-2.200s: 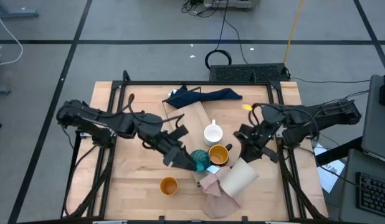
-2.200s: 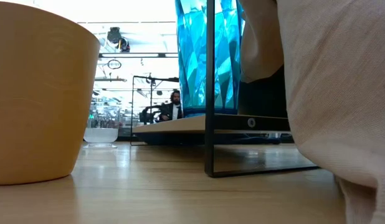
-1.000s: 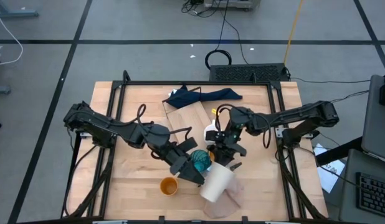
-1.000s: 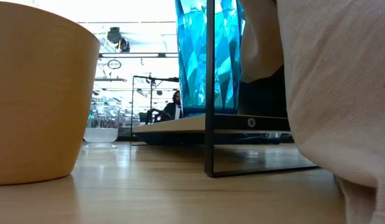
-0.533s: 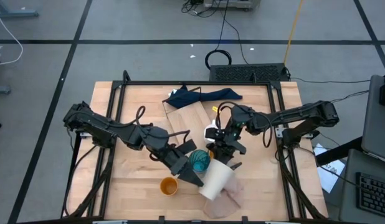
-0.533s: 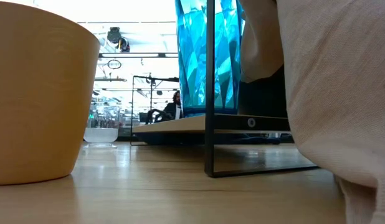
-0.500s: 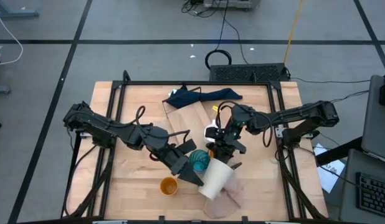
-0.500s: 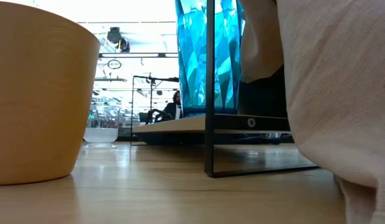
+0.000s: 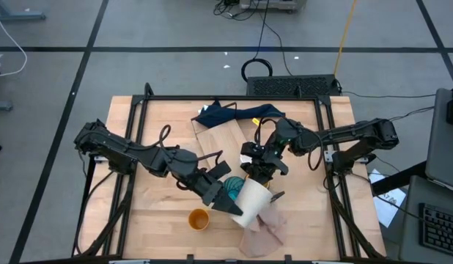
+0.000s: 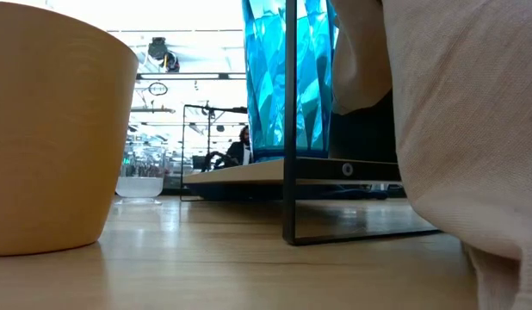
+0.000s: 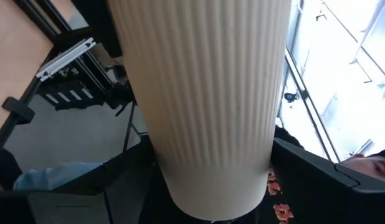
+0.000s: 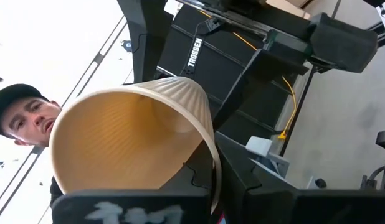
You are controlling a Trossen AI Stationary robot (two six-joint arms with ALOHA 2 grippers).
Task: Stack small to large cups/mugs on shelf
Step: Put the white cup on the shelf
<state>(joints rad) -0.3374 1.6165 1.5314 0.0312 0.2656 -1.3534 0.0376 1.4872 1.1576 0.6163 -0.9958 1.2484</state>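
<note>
Ribbed beige-grey cup (image 9: 251, 199), held mid-table between the left gripper's (image 9: 232, 207) wide-spread fingers, with the right gripper's (image 9: 257, 177) closed fingers at its rim, could tip over teal cup (image 10: 287, 77) if nudged.

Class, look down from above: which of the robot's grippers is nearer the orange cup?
Left. The left gripper sits just beside the orange cup, holding the beige-grey cup; the right gripper is farther, past that cup.
</note>
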